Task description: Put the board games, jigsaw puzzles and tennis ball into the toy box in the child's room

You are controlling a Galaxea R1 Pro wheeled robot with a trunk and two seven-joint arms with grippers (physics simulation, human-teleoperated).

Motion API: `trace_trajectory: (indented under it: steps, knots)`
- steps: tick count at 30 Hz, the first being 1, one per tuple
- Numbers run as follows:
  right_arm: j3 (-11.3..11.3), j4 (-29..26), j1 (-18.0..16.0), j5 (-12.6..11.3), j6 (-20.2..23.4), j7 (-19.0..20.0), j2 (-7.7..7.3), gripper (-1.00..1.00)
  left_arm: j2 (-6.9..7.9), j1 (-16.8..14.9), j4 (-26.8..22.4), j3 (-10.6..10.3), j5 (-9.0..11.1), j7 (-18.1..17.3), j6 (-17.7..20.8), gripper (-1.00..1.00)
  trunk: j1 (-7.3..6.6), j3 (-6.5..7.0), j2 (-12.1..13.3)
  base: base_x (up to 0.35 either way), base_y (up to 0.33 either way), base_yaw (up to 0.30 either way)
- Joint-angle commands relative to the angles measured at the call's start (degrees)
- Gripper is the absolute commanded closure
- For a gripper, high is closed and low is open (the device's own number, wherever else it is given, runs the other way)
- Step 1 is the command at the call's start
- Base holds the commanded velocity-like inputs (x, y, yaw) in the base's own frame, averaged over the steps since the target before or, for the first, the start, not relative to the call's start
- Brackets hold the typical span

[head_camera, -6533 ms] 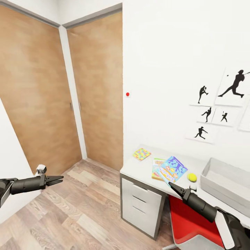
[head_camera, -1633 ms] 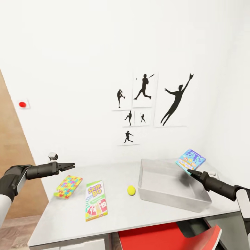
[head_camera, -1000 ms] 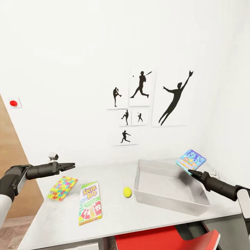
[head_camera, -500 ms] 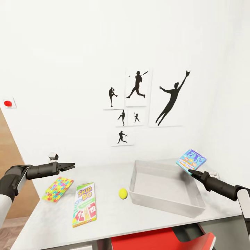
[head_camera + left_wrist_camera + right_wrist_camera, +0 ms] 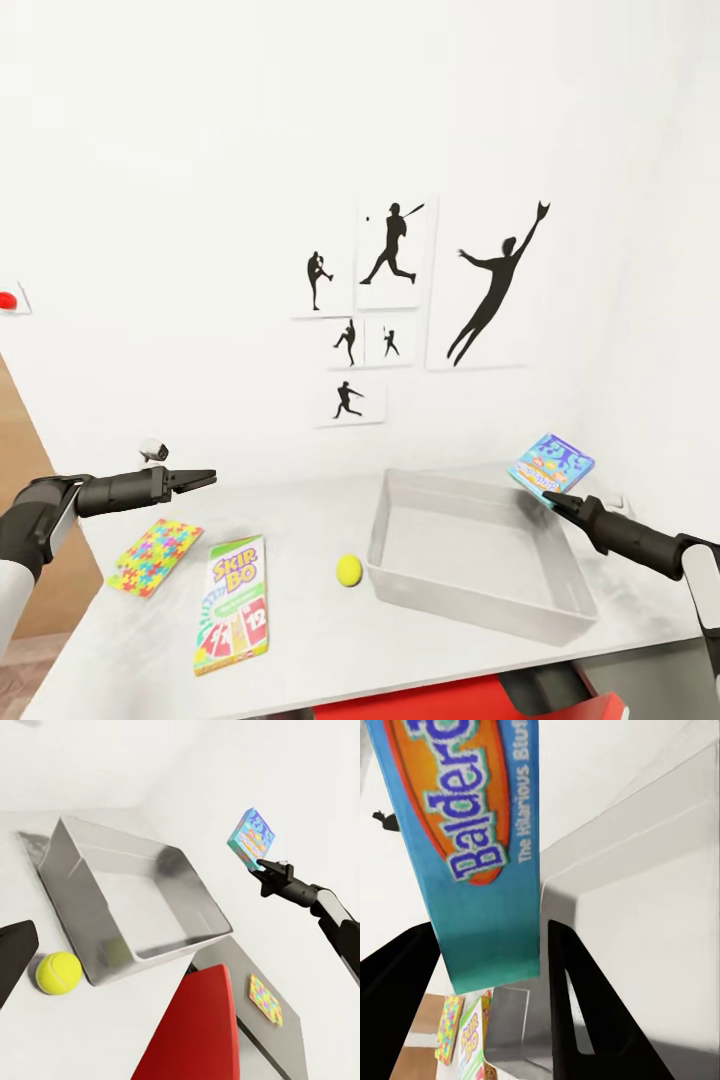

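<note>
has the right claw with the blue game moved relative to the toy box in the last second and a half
No. The right claw held the blue game above the toy box's right back rim; now it is still there, with only a slight camera shift.

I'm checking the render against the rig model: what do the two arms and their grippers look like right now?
Both arms are the same build: white outer links nearer the body, then round dark grey-black forearms tapering to slim black grippers with two thin pointed fingers. The left gripper has a small light-grey boxy module standing on top of its wrist. The right gripper is likewise matt black. No cables or printed markings can be made out.
</note>
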Motion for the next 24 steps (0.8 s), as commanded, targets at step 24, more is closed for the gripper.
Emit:
trace_trajectory:
  steps: [24]
  knots:
    - [0.0, -0.6, -0.2, 0.4, 1.5, 0.0, -0.26, 1.00, 0.01, 0.0, 0.0, 0.0, 0.0, -0.2, 0.5, -1.00, 0.03, -0.02, 0.0, 0.018, -0.031, 0.000]
